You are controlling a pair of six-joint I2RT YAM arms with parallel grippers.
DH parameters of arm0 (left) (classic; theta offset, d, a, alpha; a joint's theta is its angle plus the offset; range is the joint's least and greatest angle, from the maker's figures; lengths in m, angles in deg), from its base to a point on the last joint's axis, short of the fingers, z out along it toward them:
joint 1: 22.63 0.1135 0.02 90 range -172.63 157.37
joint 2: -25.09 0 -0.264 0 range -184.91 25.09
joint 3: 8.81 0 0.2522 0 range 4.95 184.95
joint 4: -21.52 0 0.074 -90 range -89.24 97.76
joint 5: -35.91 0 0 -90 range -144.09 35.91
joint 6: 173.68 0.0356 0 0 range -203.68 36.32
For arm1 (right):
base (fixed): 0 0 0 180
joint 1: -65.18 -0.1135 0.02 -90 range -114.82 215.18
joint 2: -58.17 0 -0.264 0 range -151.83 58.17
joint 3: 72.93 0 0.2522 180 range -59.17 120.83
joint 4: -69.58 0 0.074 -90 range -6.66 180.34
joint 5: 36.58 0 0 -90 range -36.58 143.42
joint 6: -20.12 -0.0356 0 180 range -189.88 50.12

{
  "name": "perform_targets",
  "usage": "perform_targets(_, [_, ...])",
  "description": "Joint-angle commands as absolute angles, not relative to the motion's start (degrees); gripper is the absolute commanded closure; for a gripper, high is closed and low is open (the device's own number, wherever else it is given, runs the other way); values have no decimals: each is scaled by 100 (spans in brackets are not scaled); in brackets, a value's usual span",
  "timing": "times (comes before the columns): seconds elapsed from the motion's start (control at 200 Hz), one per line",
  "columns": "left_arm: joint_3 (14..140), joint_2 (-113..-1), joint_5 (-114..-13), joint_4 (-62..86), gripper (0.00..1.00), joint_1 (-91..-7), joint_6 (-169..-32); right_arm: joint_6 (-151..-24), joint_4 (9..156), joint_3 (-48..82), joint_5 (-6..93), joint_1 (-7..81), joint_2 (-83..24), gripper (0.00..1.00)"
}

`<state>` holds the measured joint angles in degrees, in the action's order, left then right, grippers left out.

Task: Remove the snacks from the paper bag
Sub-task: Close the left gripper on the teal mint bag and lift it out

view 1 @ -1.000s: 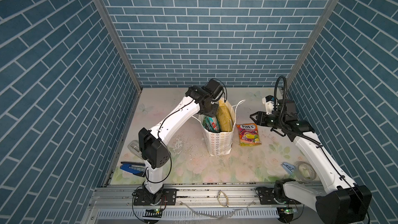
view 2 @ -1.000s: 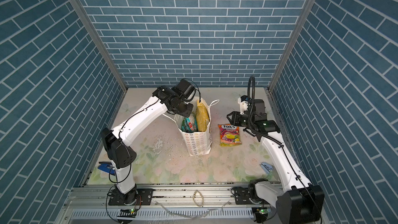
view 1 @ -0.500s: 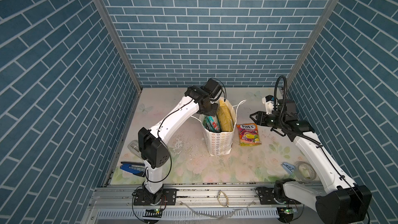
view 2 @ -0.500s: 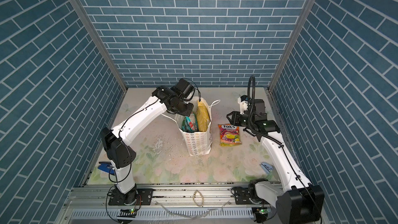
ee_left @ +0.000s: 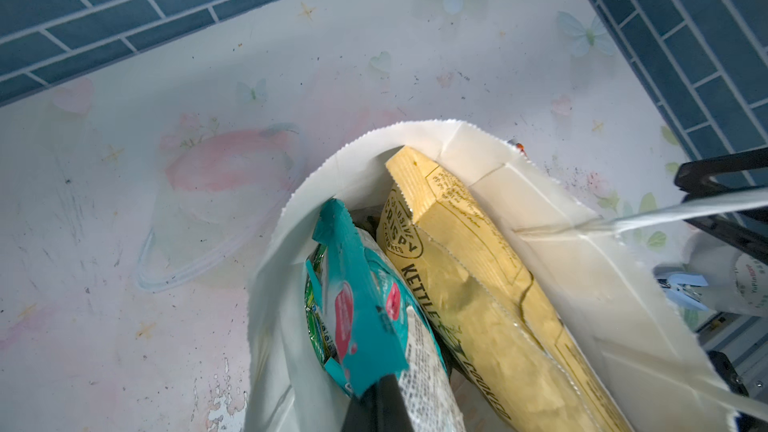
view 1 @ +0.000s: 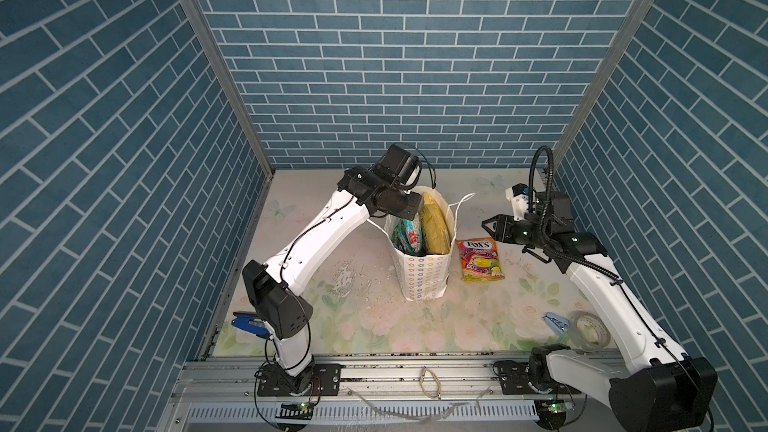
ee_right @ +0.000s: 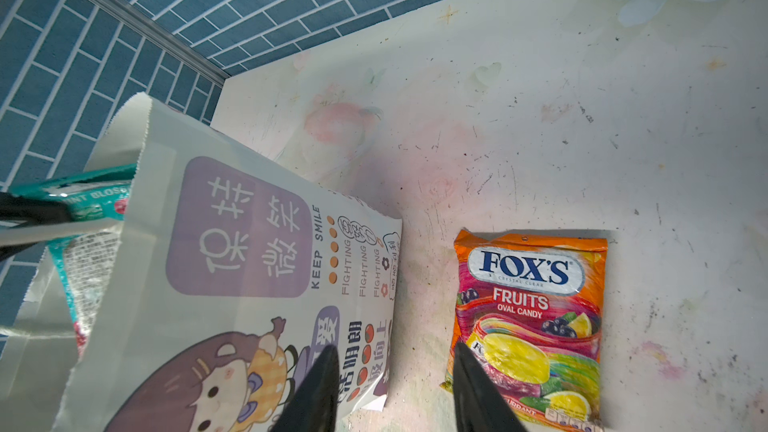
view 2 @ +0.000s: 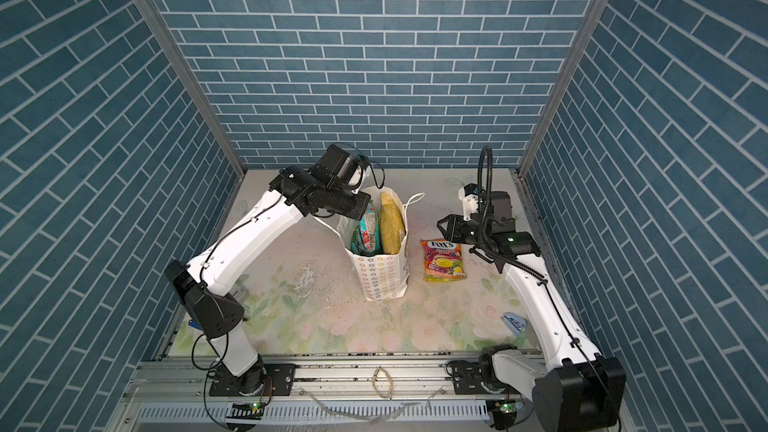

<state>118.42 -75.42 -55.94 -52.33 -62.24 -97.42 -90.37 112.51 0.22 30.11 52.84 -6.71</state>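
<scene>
Paper bag (view 1: 424,280) stands upright mid table (view 1: 365,326), mouth open, cord handle sticking out at 2 o'clock from the rim. Inside it, in both top views, the yellow chips bag (view 1: 435,226) stands on end on the 3 o'clock side and the teal pouch (view 1: 409,234) on the 9 o'clock side, the two touching. Left wrist view shows a green pouch (ee_left: 315,313) tucked against the teal one on the side away from the chips bag; anything deeper in the bag is hidden. Left gripper (ee_left: 376,394) reaches into the bag mouth from 10 o'clock, jaws pinched together on the top edge of the teal pouch; the pouch is inside the bag, its top poking above the rim. One snack is out: the orange pouch (view 1: 481,260) lies flat on the table, label up, just beside the bag at 3 o'clock, not touching it. Right gripper (ee_right: 395,388) hovers above the strip of table between bag and orange pouch, jaws apart, holding nothing; in a top view it sits at about 1 o'clock from the orange pouch. Tape roll (view 1: 590,328) and blue clip (view 1: 556,322) lie at 4 o'clock from the bag, well apart from it.
</scene>
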Motion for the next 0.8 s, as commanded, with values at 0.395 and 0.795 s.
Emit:
perform_targets(0.395, [12511, -7114, -5985, -4708, 100, -6079, -9282, -8861, 11380, 47, 2979, 5305, -503, 55])
perform_targets(0.795, [13106, -6991, -6498, -4502, 100, -5565, -9197, -8860, 11428, 51, 2995, 5305, -469, 55])
